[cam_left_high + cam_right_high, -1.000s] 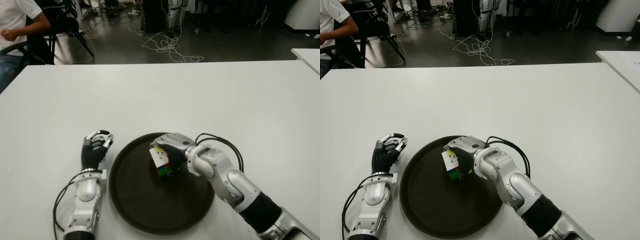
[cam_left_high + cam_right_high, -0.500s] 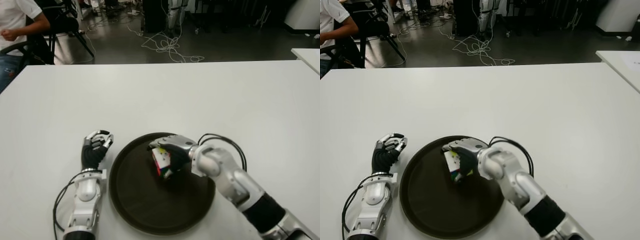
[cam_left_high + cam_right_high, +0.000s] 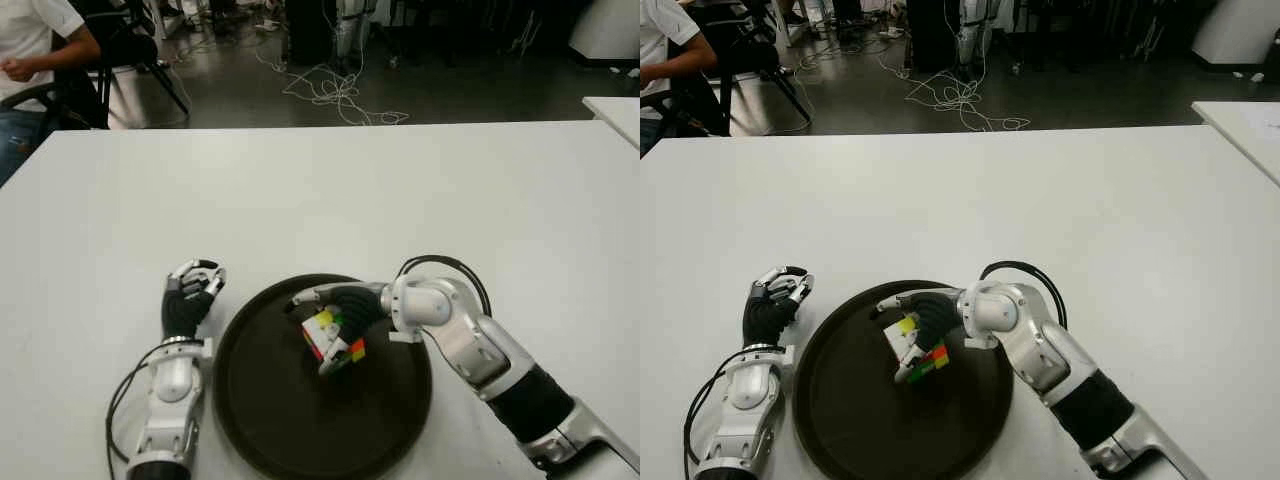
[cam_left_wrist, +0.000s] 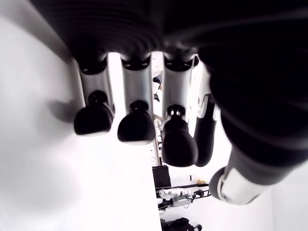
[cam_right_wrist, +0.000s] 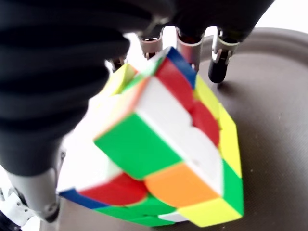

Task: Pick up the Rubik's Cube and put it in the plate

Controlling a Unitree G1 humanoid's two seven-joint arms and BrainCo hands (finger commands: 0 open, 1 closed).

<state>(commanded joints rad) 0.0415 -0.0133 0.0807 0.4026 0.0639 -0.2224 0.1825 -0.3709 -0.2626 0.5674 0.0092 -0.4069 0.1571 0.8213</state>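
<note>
The Rubik's Cube [image 3: 335, 341] sits tilted on one edge inside the round dark plate [image 3: 285, 425], near its far middle. My right hand [image 3: 337, 304] is over the cube from the right. In the right wrist view the fingers [image 5: 191, 46] stretch straight past the cube [image 5: 163, 139] to the plate's floor, not curled on it. The cube leans against the palm, with the thumb at its near side. My left hand [image 3: 190, 293] shows on the white table left of the plate, fingers [image 4: 137, 126] curled on nothing.
The white table [image 3: 400, 190] stretches far behind the plate. A seated person [image 3: 30, 45] is beyond its far left corner. Cables [image 3: 330, 90] lie on the floor behind, and another table's corner [image 3: 615, 108] shows at the right.
My right hand has turned at the wrist and its fingers have straightened off the cube. The cube has tipped and dropped lower in the plate. The left hand has stayed still.
</note>
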